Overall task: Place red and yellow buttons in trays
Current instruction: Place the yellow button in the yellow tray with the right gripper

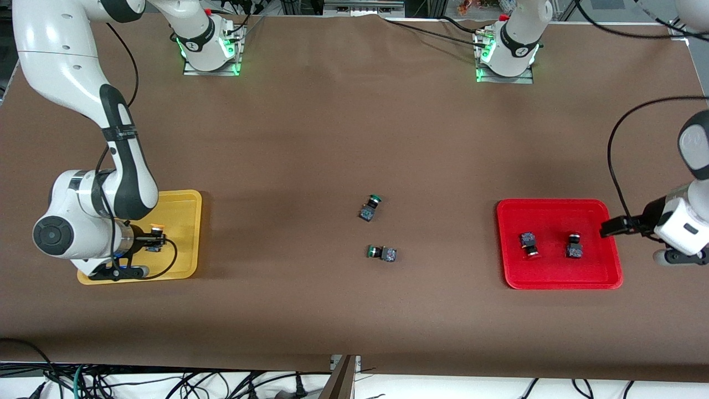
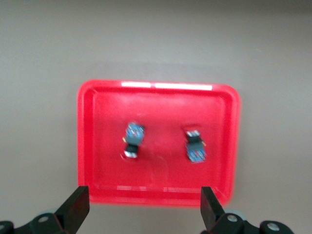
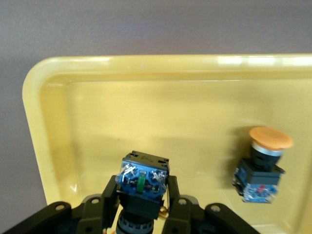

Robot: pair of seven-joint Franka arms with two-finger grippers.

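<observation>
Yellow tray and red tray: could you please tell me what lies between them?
Front view: two green-capped buttons on bare table between yellow tray and red tray.

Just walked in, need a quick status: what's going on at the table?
The right gripper holds a yellow button over the yellow tray, jaws shut on it; another yellow button already lies there. Both red buttons lie in the red tray. The left gripper hangs open beside that tray. Two green buttons sit mid-table.
</observation>
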